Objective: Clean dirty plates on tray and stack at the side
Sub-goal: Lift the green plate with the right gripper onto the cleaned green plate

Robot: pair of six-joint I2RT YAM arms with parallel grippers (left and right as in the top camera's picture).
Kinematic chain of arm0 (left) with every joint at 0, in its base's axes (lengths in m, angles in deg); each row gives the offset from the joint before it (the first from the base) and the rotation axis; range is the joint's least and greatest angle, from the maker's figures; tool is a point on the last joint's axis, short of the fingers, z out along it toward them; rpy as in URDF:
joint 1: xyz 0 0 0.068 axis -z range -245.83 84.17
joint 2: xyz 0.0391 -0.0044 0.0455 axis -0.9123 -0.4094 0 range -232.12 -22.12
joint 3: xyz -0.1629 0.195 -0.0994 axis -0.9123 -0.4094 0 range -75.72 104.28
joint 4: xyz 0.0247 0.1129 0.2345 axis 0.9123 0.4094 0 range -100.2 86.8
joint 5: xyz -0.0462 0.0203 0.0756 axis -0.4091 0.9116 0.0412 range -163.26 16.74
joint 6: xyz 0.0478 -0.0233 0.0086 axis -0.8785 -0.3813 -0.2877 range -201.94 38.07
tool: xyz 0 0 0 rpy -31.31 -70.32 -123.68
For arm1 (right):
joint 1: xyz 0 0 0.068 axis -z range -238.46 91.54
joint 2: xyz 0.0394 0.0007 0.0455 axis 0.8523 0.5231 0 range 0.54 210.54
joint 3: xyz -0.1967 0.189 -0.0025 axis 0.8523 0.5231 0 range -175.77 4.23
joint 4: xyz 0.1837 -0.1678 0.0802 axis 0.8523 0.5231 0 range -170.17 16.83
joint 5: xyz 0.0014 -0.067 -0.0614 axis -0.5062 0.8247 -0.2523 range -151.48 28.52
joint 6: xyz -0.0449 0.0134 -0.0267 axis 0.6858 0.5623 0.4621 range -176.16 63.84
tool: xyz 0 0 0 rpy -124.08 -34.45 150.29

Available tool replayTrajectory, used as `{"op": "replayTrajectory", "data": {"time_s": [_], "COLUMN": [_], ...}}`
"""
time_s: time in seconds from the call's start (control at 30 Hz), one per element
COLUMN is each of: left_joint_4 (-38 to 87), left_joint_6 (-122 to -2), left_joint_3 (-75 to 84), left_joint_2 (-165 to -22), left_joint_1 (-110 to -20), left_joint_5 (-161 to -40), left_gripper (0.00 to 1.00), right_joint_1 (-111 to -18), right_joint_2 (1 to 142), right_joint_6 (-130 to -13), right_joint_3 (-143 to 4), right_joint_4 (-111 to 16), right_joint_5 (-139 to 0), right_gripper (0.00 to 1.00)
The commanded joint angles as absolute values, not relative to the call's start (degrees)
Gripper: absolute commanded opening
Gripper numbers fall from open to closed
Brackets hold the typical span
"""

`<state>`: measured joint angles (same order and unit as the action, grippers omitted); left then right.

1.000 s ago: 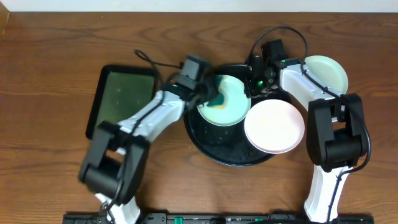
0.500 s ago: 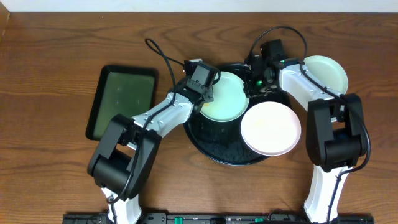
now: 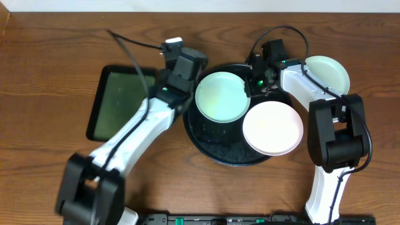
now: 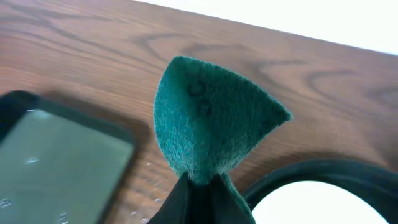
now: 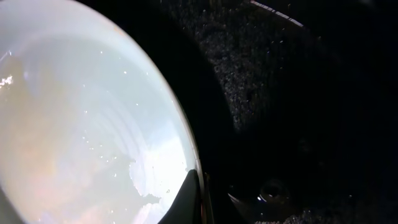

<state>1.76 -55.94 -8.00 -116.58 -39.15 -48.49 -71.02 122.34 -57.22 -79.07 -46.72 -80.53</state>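
Left tool (image 4: 198, 198) hovers beside the tray (image 4: 311, 171) — pinching a green pad (image 4: 211, 124); right tool (image 5: 194, 199) clamps the mint plate (image 5: 81, 124).

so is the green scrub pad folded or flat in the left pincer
Folded: the left wrist view shows the green scrub pad pinched at its base in the left pincer, its sides curling together into a cone.
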Motion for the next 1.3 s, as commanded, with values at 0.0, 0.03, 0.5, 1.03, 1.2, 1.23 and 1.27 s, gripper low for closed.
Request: {"op": "replayTrajectory", "data": {"time_s": [0.0,0.03,0.5,1.03,1.2,1.23,1.27], "left_joint_4": [6.6,8.6,28.2,29.7,29.7,29.7,29.7], "left_joint_6": [-52.4,-52.2,-52.3,-52.3,-52.3,-52.3,-52.3], "left_joint_3": [-8.4,-8.4,-8.4,-8.4,-8.4,-8.4,-8.4], "left_joint_2": [-112.6,-112.0,-111.7,-111.7,-111.7,-111.7,-111.7], "left_joint_1": [-43.0,-44.5,-63.6,-67.0,-67.0,-67.0,-66.9], "left_joint_5": [-50.9,-52.4,-60.8,-60.9,-60.9,-60.9,-60.9], "left_gripper": [0.07,0.07,0.08,0.07,0.08,0.08,0.07], "right_joint_1": [-71.0,-71.2,-88.8,-101.6,-100.0,-98.8,-97.1], "right_joint_2": [117.0,114.9,94.0,93.8,93.8,93.8,93.8], "right_joint_6": [-55.6,-55.1,-28.1,-8.1,-18.7,-24.0,-28.3], "right_joint_3": [-79.3,-79.3,-79.3,-79.3,-79.3,-79.3,-79.3], "right_joint_4": [-47.0,-47.0,-49.4,-55.1,-53.2,-51.1,-48.7], "right_joint_5": [-75.9,-73.9,-18.9,-0.7,-3.6,-7.9,-14.5], "right_gripper": [0.01,0.01,0.01,0.01,0.01,0.01,0.01]}}
